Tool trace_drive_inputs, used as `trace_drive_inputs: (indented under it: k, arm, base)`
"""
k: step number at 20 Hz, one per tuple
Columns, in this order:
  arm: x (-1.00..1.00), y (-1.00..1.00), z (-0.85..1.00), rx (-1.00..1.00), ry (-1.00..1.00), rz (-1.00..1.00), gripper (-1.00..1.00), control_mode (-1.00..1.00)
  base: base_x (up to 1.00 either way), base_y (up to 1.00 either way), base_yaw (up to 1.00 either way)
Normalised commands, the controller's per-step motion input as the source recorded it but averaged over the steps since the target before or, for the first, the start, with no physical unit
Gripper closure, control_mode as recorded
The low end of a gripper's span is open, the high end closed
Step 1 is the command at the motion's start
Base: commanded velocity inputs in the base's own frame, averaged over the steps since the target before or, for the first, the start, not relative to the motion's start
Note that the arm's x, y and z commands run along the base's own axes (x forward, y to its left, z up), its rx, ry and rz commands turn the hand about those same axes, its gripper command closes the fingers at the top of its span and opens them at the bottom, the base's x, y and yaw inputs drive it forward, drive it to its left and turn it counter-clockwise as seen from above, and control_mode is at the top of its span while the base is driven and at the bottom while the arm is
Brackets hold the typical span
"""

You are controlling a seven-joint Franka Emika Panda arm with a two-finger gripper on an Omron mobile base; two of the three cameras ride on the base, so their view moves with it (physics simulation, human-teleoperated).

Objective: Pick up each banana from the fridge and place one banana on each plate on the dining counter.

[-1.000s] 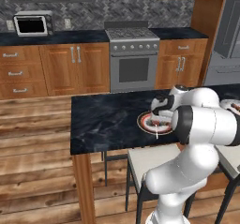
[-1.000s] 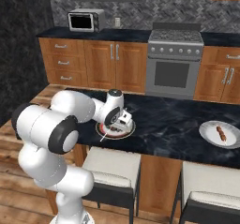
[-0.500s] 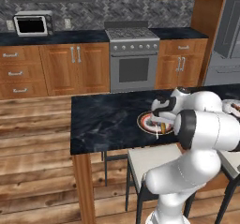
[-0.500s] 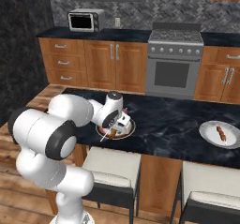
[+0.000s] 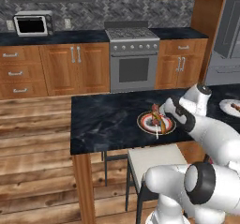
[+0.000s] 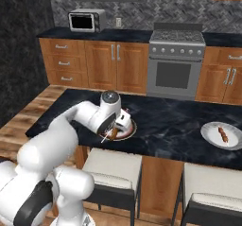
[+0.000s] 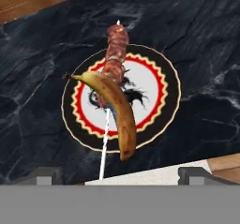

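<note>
A yellow banana (image 7: 117, 110) lies on the ring-patterned plate (image 7: 168, 78), across a brown skewered food (image 7: 116, 49). My gripper (image 7: 119, 175) hangs just above them, open, with the banana free of both fingertips (image 7: 44, 174). From the left base the gripper (image 5: 165, 116) hovers at the right edge of this plate (image 5: 143, 123), and the banana (image 5: 160, 120) shows on it. From the right base the hand (image 6: 117, 126) covers most of the plate (image 6: 130, 130). The plate rests near the front edge of the black dining counter (image 5: 108, 120). The fridge (image 5: 230, 28) stands at the far right.
A second white plate (image 6: 212, 136) carrying a skewer (image 6: 222, 135) sits further right on the counter, also seen as a plate (image 5: 232, 107) beyond my arm. Pale-seated stools (image 6: 111, 166) stand under the counter's front edge. The oven range (image 5: 131, 59) and wooden cabinets line the back wall.
My gripper has gone from shut to open and let go of the banana, which now rests on the ring-patterned plate. The hand has stayed over the plate.
</note>
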Motion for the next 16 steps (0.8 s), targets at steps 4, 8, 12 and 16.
trace_drive_inputs:
  k: [4,8,12,16]
  arm:
    - [-0.71,0.0,1.0,-0.05,-0.21,0.0,-1.0,-1.0]
    - [-0.85,0.0,1.0,-0.08,-0.15,0.0,-1.0,-1.0]
    - [-0.86,0.0,0.87,-0.05,-0.05,0.0,-1.0,-1.0]
    - [-0.87,0.0,0.6,-0.02,-0.01,0.0,-1.0,-1.0]
  base:
    - [0.0,0.0,0.0]
    - [0.0,0.0,0.0]
    - [0.0,0.0,0.0]
    - [0.0,0.0,0.0]
